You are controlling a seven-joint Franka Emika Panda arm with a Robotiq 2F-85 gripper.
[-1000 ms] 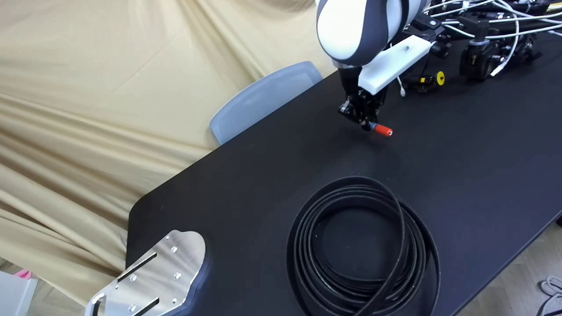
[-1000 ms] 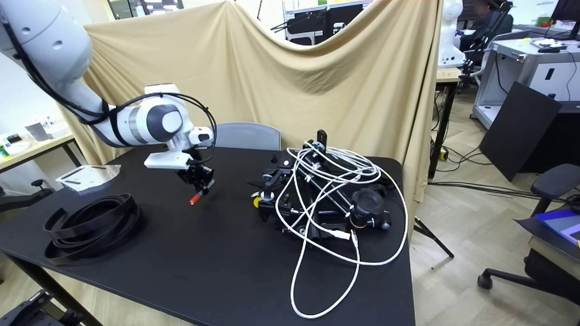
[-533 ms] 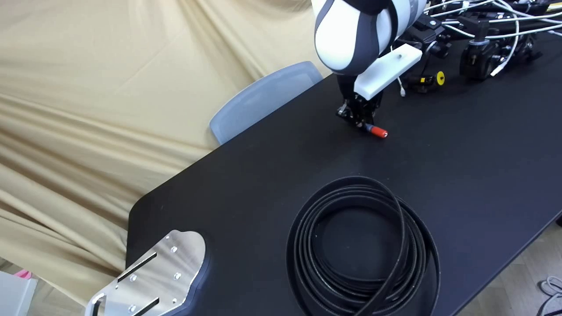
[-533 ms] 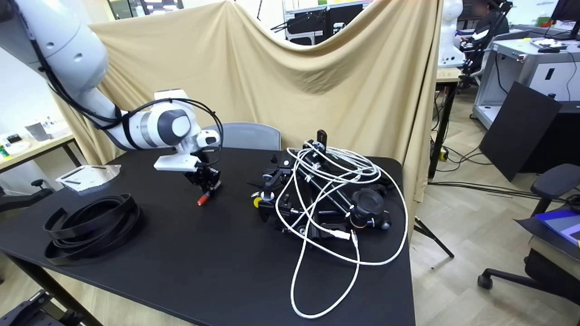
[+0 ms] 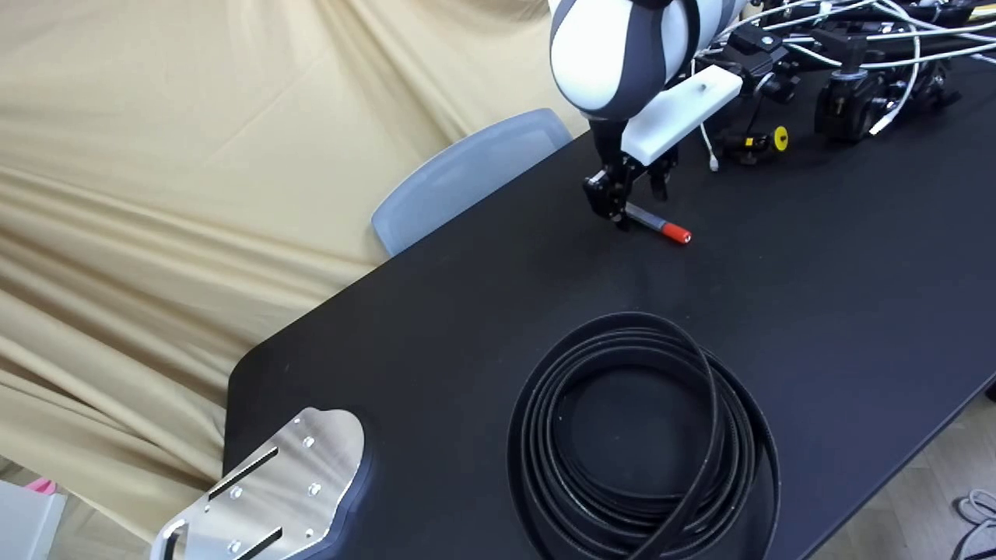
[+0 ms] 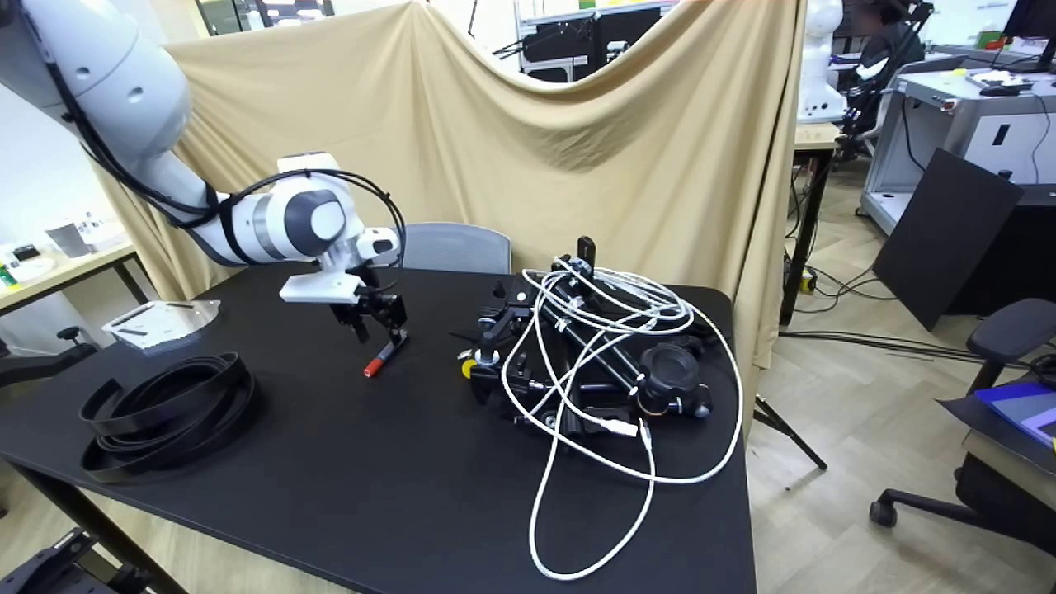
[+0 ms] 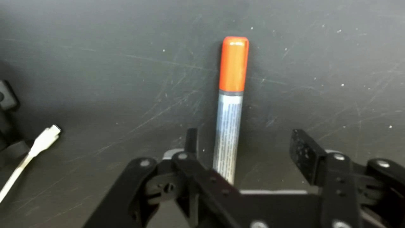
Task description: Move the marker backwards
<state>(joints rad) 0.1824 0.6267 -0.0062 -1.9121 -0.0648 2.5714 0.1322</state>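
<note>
The marker (image 7: 230,114), with its blue-white barrel and orange-red end, lies flat on the dark table. In the wrist view its barrel runs between the spread fingers of my gripper (image 7: 245,145), closer to the left finger and touching neither pad; the barrel's near end is hidden behind the gripper. Both exterior views show the marker (image 5: 652,221) under the open jaws, its red end pointing away from the gripper (image 6: 380,333). Nothing is held.
A big coil of black cable (image 5: 537,435) lies on the table. Farther off is a silvery metal plate (image 5: 288,482). Black tripod gear (image 6: 594,355) tangled in white cable takes up another part. A white cable plug (image 7: 46,139) shows at left in the wrist view.
The gripper came down with the marker, then its jaws opened and let the marker go onto the table. The hand has since risen a little.
</note>
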